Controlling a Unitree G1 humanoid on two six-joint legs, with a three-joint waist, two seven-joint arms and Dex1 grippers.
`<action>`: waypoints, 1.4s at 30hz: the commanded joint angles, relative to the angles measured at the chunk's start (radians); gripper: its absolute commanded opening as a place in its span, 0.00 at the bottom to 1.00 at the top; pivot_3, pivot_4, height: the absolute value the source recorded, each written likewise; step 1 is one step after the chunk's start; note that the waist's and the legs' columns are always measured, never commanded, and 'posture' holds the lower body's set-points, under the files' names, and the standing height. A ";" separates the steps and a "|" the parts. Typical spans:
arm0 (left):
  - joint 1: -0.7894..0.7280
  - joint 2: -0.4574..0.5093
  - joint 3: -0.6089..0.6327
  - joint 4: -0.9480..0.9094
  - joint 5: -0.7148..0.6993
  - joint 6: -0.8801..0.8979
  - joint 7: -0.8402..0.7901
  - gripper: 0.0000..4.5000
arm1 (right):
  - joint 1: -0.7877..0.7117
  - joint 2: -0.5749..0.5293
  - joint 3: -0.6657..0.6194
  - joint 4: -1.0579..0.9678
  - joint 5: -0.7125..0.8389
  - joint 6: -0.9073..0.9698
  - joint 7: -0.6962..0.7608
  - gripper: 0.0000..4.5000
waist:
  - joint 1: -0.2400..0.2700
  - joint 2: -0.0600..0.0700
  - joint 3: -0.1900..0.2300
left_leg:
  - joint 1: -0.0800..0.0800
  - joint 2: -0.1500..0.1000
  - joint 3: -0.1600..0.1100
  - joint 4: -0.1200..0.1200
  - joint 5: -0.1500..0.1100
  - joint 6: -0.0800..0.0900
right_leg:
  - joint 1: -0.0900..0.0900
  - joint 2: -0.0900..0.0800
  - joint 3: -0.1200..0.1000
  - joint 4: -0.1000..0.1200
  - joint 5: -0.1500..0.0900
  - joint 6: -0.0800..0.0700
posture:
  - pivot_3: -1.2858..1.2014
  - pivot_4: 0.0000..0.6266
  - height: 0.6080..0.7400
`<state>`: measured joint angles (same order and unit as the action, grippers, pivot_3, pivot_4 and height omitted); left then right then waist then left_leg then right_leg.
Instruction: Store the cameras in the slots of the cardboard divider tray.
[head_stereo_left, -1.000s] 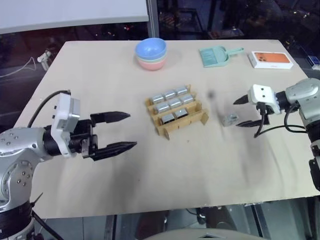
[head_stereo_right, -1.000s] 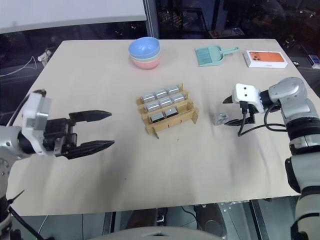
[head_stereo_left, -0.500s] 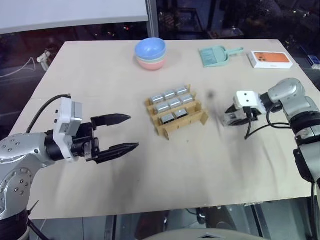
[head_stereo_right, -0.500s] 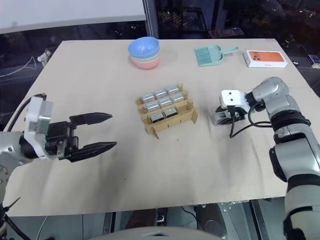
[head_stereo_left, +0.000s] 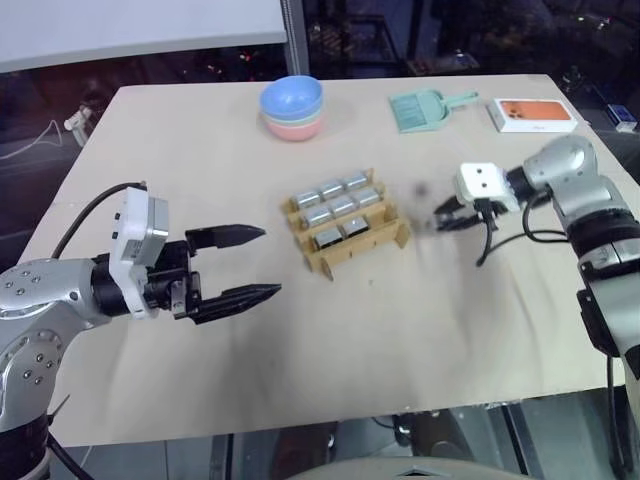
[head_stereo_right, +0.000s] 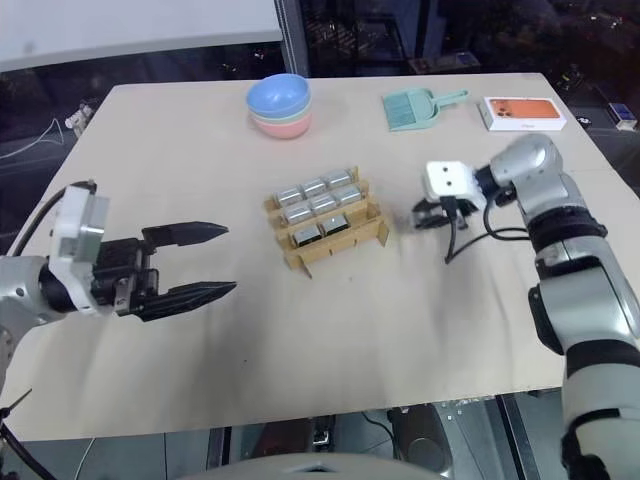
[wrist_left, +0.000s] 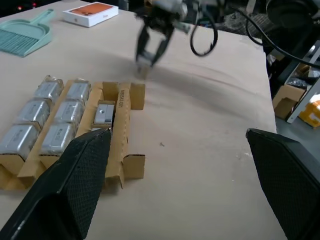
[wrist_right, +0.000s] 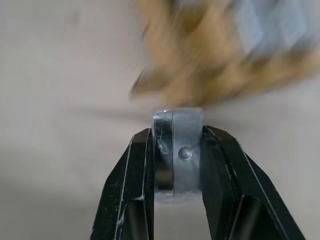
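We're mid-carry now: the right tool (head_stereo_right: 432, 214) is clamped on 1 camera (wrist_right: 177, 150), its 2 black fingers pinching the little silver-grey block from either side, and it hangs just right of the cardboard divider tray (head_stereo_left: 345, 221). That tray sits mid-bench with cameras already filling most of its slots. In the left wrist view the near row looks to have a gap beside its two blocks, though we can't be sure how many slots are free.

Next, by our reckoning, we need to bring the block over an empty slot, line it up with the cardboard strips and lower it straight in. A skewed entry could snag a strip end or shove the light tray along the bench (head_stereo_left: 180, 150).

Pose check: the right arm reaches in from the right edge, wrist bent, tool aimed left and downward toward the tray. The left tool (head_stereo_left: 250, 264) hovers well above the bench at the near left, fingers wide apart, holding nothing, pointing across at the tray.
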<state>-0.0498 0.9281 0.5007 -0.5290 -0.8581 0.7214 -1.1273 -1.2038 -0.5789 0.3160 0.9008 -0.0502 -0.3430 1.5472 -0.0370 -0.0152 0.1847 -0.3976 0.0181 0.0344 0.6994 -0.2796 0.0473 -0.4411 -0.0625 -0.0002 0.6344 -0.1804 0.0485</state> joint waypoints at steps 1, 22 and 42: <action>-0.014 0.026 0.019 0.003 -0.011 -0.022 0.001 1.00 | -0.065 0.035 -0.009 -0.039 0.002 -0.082 0.008 0.16 | -0.001 0.000 0.000 | 0.000 0.000 0.000 0.000 0.000 0.000 | 0.000 0.000 0.000 0.000 0.000 0.000 | 0.52 0.24 1.00; 0.033 0.046 0.041 0.048 0.112 -0.134 0.027 1.00 | -0.137 0.211 0.068 0.231 -0.187 -0.284 -0.191 0.16 | -0.003 0.000 0.000 | -0.001 0.000 0.001 -0.005 0.001 -0.002 | -0.003 -0.001 0.000 -0.001 0.000 -0.001 | 0.52 0.24 1.00; 0.178 -0.094 0.012 -0.027 0.171 -0.125 0.224 1.00 | 0.115 0.115 -0.187 -0.083 0.129 0.000 -0.076 0.98 | 0.007 -0.001 -0.001 | -0.001 0.000 -0.001 -0.015 0.003 -0.006 | -0.004 -0.002 0.000 -0.004 0.001 0.000 | 0.52 0.24 1.00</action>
<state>0.1213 0.8379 0.4827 -0.5167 -0.6775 0.6191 -0.9165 -1.1122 -0.4340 0.1775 0.9002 0.0104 -0.4049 1.4477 -0.0300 -0.0159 0.1838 -0.4002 0.0176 0.0329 0.6836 -0.2765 0.0418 -0.4452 -0.0663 -0.0018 0.6275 -0.1798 0.0483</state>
